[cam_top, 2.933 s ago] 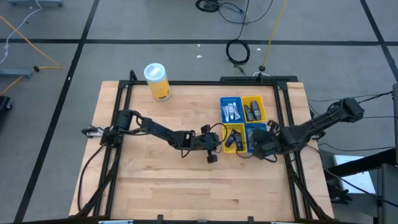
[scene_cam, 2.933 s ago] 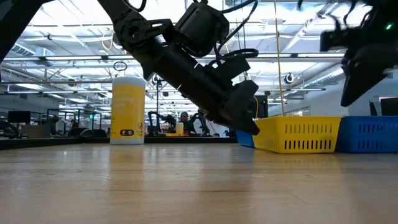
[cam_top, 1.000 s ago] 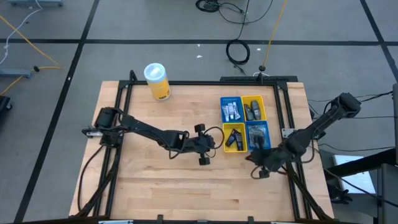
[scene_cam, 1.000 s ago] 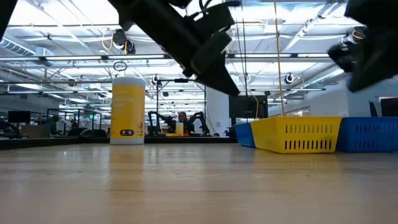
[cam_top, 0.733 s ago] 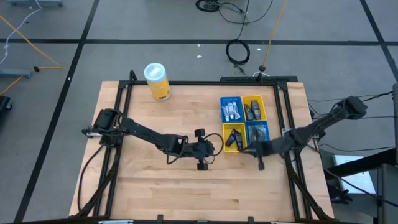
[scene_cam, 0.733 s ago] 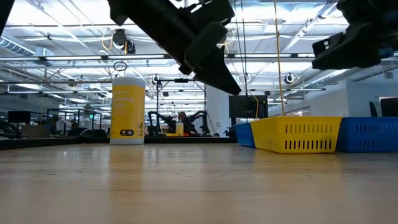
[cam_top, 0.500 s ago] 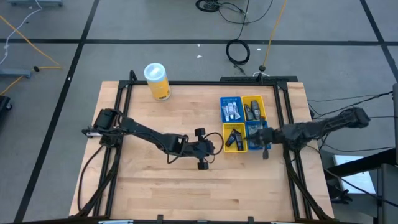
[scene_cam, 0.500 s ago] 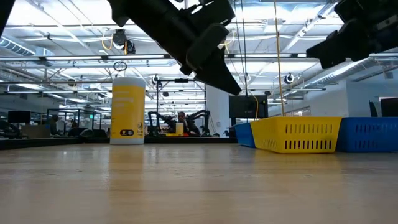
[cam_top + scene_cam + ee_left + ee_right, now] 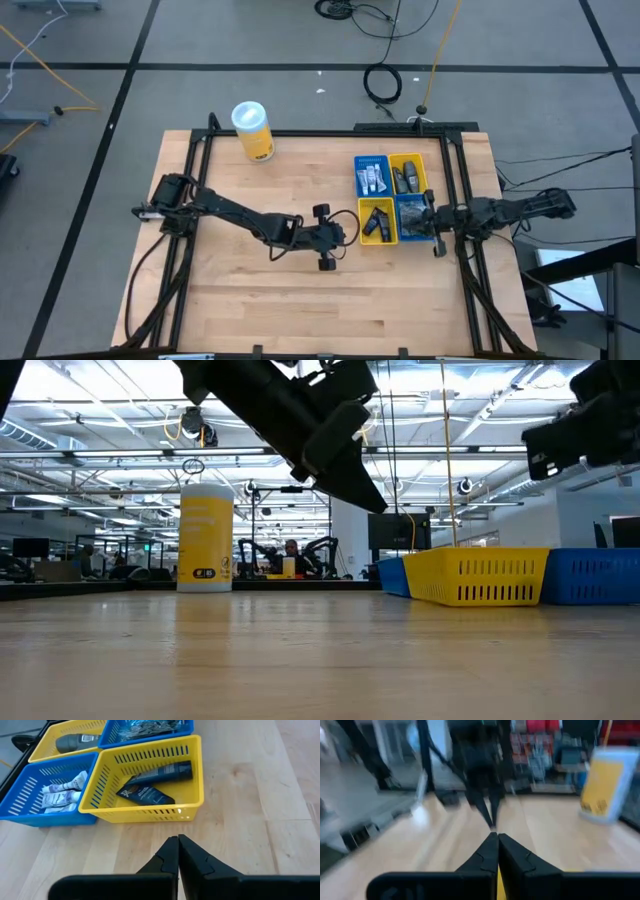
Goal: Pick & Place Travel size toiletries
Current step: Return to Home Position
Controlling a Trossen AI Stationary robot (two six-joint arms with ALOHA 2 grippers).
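The table (image 9: 250, 300) carried the tray toward its far right, within reach of both arms. The left arm (image 9: 240, 212) lay stretched low across the middle, and the left gripper (image 9: 178, 838) was pressed together on nothing, just short of the tray, aimed at its near yellow bin. The right arm (image 9: 510, 208) reached in from the right edge. The right gripper (image 9: 498, 835) was likewise pressed together and empty, beside the tray's right side. Empty closed fingers suggested the sorting was done and only the move to rest remained.

The tray (image 9: 150, 813) held 4 bins, 1 kind to each, so items stayed sorted. The canister (image 9: 253, 131) stood upright at the far left corner, well apart, out of the way.

2 dark tubes (image 9: 162, 772) lay crossed in the near yellow bin, silvery pouches in the blue bin beside it, white tubes and grey bottles in the 2 farther bins.
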